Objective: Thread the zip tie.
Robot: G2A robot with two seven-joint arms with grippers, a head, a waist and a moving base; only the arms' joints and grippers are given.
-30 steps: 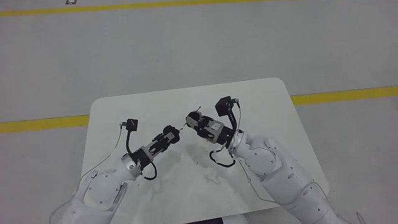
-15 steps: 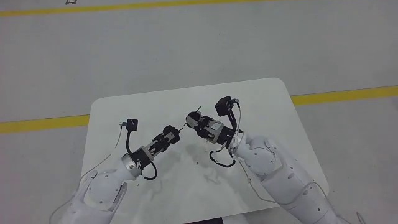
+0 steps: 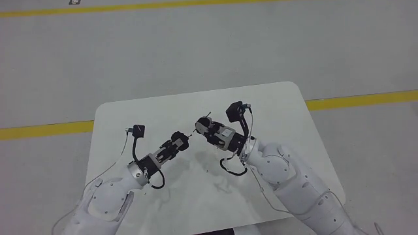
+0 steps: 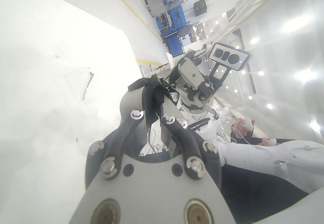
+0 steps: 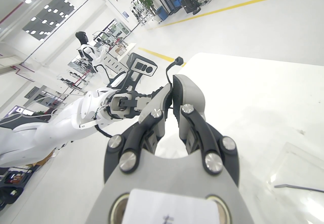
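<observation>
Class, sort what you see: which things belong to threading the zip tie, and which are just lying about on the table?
In the job: zip tie, pinched in the right end effector; left end effector, facing it.
Lying about: clear bag on the table; spare tie, in or on it.

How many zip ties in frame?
2. One zip tie pinched in the right gripper above the table; a loose zip tie lying on it in clear plastic. More may be hidden.
</observation>
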